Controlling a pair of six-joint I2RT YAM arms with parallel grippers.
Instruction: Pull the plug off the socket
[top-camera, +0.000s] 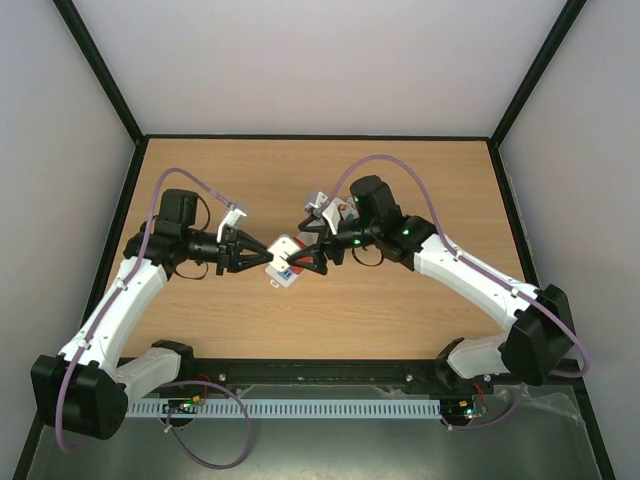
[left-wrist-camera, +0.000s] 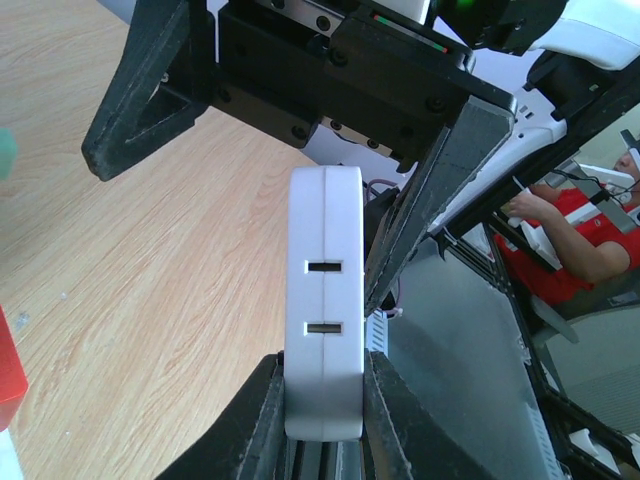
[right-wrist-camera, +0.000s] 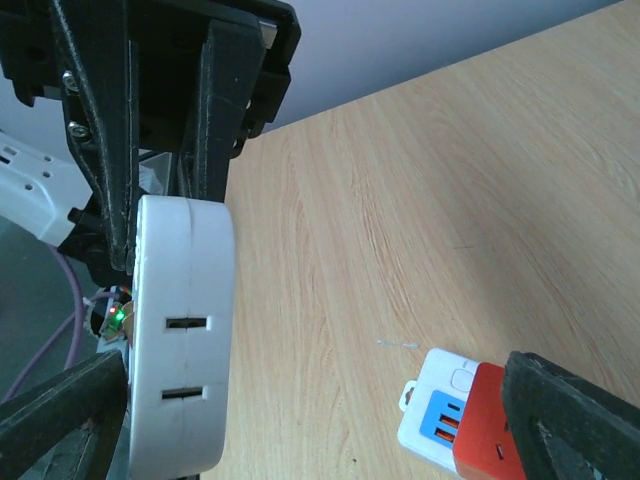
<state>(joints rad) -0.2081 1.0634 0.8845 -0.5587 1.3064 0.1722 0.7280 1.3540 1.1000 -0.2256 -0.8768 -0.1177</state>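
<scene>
While left jaws clamp a white 2-slot block (left-wrist-camera: 325, 310) off the surface (right-wrist-camera: 450, 200), right jaws stand wide around its far end. Socket (right-wrist-camera: 432, 412) lies flat, 5 o'clock in right wrist view, red block (right-wrist-camera: 480, 425) on it.

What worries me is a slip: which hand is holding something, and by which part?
The left hand clamps the white slotted block at one end, across its two broad faces. The right hand is open, holding nothing.

overhead wide, wrists close, opposed, seemingly sharing white block (left-wrist-camera: 325, 300)
</scene>
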